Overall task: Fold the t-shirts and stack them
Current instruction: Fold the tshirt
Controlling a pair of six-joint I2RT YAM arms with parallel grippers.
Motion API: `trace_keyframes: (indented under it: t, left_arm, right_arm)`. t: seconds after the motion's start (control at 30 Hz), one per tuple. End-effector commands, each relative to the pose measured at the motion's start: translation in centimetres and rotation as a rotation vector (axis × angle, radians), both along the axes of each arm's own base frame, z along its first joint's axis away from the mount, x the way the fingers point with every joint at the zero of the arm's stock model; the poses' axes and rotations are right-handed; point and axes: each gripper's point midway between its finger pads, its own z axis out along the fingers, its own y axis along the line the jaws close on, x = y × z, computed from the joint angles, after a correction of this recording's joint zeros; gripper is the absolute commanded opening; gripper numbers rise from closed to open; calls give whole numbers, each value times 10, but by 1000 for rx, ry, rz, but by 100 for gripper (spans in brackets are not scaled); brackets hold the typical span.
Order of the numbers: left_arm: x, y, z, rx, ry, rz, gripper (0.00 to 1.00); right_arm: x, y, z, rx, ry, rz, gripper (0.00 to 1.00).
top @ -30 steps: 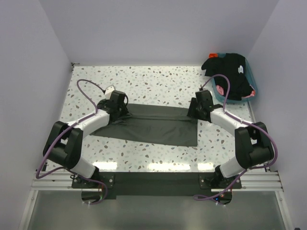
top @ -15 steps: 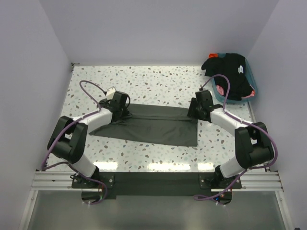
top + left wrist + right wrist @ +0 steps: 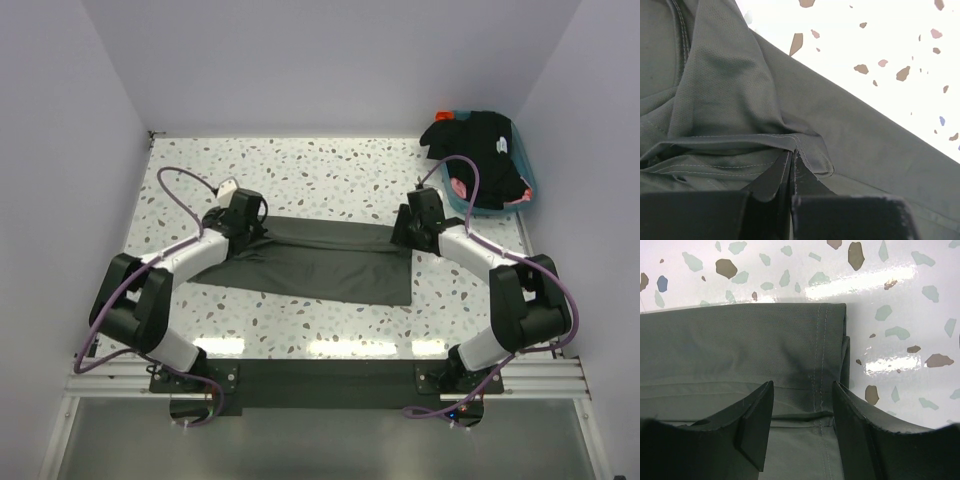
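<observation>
The olive-grey t-shirt (image 3: 310, 262) is lying part-folded across the middle of the worktop (image 3: 330, 170). The left hand (image 3: 791, 162) has just snapped closed and is now pinching a seam fold at the shirt's left end, so the next fold looks ready. The right hand (image 3: 802, 390) is hovering open over the right hem.

No readable text, brand or number anywhere I look. Only candidate: small white mark (image 3: 499, 146) on the black cloth t-shirt (image 3: 478, 135) heaped in the teal plastic tub (image 3: 524, 196), beyond and to the right of my right pincer (image 3: 401, 237); too small to read.
</observation>
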Motion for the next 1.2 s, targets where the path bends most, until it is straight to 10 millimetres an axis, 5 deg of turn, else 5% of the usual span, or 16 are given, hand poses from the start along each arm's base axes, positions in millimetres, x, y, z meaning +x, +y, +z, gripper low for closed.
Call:
trace_keyframes:
  t: [0.0, 0.23, 0.73, 1.17]
  left_arm:
    - [2, 3, 26, 0, -90, 6, 0]
    - [-11, 10, 30, 17, -89, -11, 0]
    - [-29, 8, 4, 8, -46, -67, 0]
    - [-19, 2, 5, 9, -46, -80, 0]
  right_arm:
    - [3, -7, 13, -21, -47, -18, 54]
    - [-1, -9, 12, -22, -48, -23, 54]
    - [-13, -13, -2, -29, -22, -43, 53]
    - [-13, -11, -10, -14, -4, -50, 22]
